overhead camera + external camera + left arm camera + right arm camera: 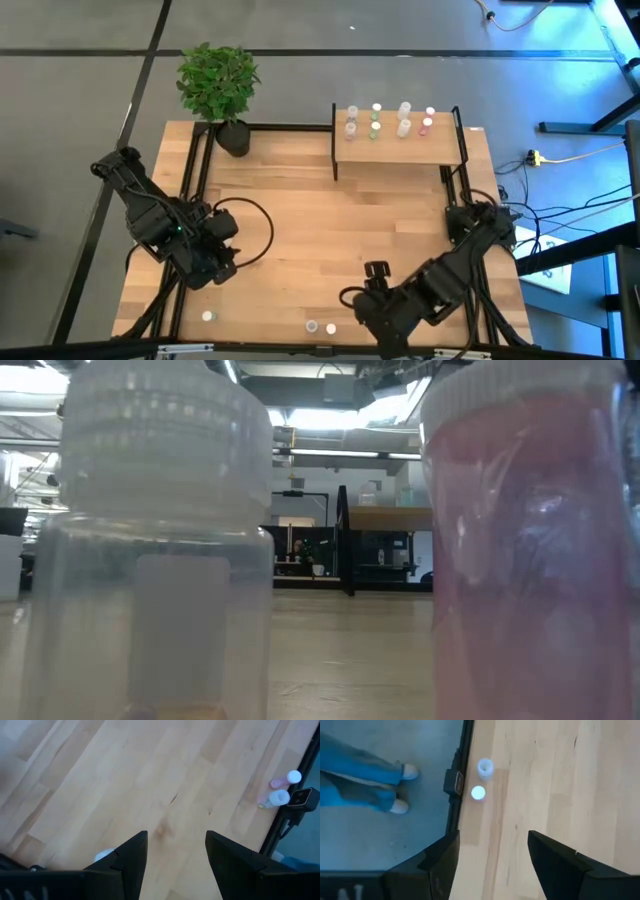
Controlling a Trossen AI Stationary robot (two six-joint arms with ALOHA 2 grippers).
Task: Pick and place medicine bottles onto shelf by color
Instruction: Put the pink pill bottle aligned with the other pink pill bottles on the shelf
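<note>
Nearest the front edge of the light-wood desk point(300, 230), three medicine bottles stood: one point(207, 316) by the left claw point(176, 857), two point(320, 327) by the right claw point(492, 860), both claws about half open and holding nothing. Farther back, the shelf point(400, 150) carried the remaining bottles point(390, 122) in rows, a potted plant point(220, 85) beside it. Beyond lay grey floor, cables and a person's legs point(365, 782); no writing was legible.
</note>
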